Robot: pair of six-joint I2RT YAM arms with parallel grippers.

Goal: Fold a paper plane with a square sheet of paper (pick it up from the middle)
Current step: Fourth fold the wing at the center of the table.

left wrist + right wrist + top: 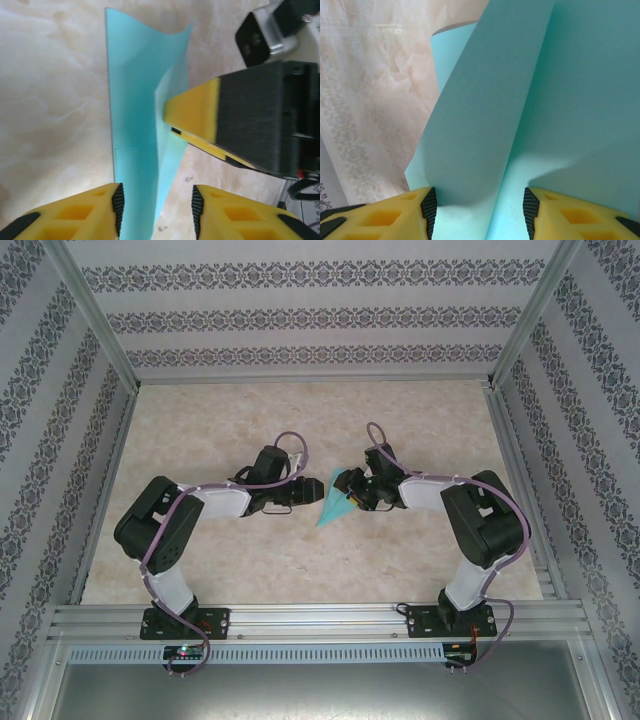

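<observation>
Turquoise paper folded to a narrow pointed dart forms the paper plane (330,504), located over the middle of the marble-patterned table (300,410) between the two arms, with its point directed toward the near edge. The left gripper (156,202) approaches from the left. Its fingers stand apart, and the plane lies ahead of them, not yet between them. The right gripper (479,207) approaches from the right. Its fingers are likewise apart and straddle a raised fold of the plane. In the left wrist view, one yellow right fingertip (192,112) meets the edge of a flap.
</observation>
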